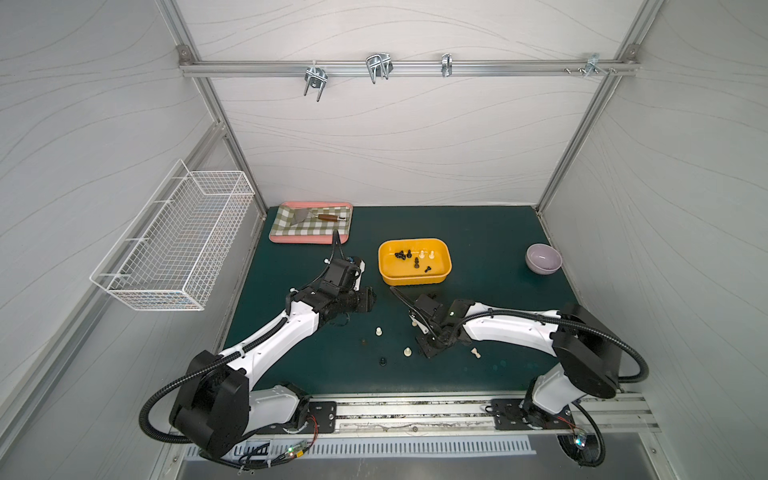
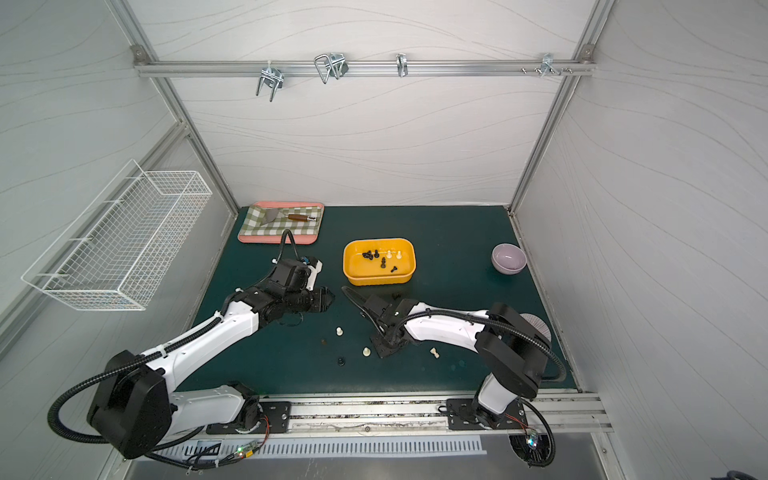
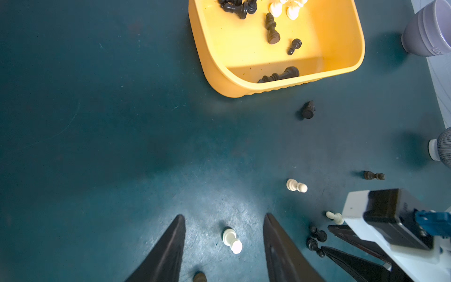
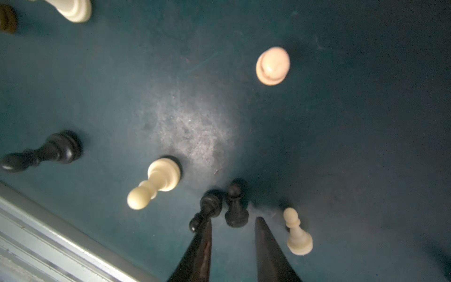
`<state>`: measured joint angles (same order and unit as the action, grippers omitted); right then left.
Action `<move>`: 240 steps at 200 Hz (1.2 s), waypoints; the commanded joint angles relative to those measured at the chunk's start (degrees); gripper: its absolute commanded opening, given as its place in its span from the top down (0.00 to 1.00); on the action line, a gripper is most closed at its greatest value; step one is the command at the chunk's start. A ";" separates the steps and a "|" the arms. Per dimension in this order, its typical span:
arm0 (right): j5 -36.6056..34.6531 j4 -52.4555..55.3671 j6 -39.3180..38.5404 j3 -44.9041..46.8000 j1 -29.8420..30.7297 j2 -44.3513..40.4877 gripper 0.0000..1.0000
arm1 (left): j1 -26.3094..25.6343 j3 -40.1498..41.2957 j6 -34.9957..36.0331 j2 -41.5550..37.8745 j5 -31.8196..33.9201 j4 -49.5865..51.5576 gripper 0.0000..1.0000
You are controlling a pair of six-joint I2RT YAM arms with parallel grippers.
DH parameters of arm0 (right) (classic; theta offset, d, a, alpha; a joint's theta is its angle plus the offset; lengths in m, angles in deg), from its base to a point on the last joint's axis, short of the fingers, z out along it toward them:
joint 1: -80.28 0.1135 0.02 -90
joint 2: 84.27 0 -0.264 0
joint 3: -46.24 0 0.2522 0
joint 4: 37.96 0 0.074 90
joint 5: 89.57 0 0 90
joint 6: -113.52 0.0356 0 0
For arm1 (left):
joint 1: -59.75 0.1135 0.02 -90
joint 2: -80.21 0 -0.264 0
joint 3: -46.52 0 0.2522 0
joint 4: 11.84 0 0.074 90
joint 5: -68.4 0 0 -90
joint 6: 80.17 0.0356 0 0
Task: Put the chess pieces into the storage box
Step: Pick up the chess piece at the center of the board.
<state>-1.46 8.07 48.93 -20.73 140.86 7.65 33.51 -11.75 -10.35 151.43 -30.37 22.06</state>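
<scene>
The yellow storage box (image 1: 415,283) (image 2: 378,281) (image 3: 244,90) holds several black and two cream chess pieces (image 1: 417,262). More pieces stand or lie loose on the green mat in front of it. My left gripper (image 1: 371,300) (image 3: 224,216) hovers open; a cream pawn (image 3: 231,240) (image 1: 378,331) shows on the mat in its gap, with a brown piece (image 3: 199,277) nearer the wrist. My right gripper (image 1: 428,353) (image 4: 233,222) is low over the mat, narrowly open. A black pawn (image 4: 235,210) lies at its mouth, an upright black pawn (image 4: 207,207) touches one fingertip, and a cream pawn (image 4: 297,234) lies outside.
A lilac bowl (image 1: 543,258) sits far right and a grey ribbed bowl (image 2: 536,324) lies behind the right arm. The pink-rimmed checkered tray (image 1: 309,240) holding a trowel is at the back left. A white wire basket (image 1: 178,245) hangs on the left wall.
</scene>
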 commanded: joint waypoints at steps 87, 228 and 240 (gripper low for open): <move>-0.81 -0.07 -0.85 -1.34 0.51 3.70 0.72 | 0.14 -0.39 -0.36 -0.92 0.36 -0.32 0.47; -2.02 -0.49 -0.21 -0.58 0.52 3.99 0.81 | 0.14 -0.84 -0.12 -0.54 0.29 0.16 0.47; -1.60 -0.78 -0.14 -0.36 0.43 3.73 0.82 | 0.14 -0.77 -0.21 -0.48 0.24 0.16 0.47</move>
<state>-2.84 7.68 48.56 -21.56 140.97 11.15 33.51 -11.62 -10.33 151.39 -30.37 22.45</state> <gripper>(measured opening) 0.192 0.532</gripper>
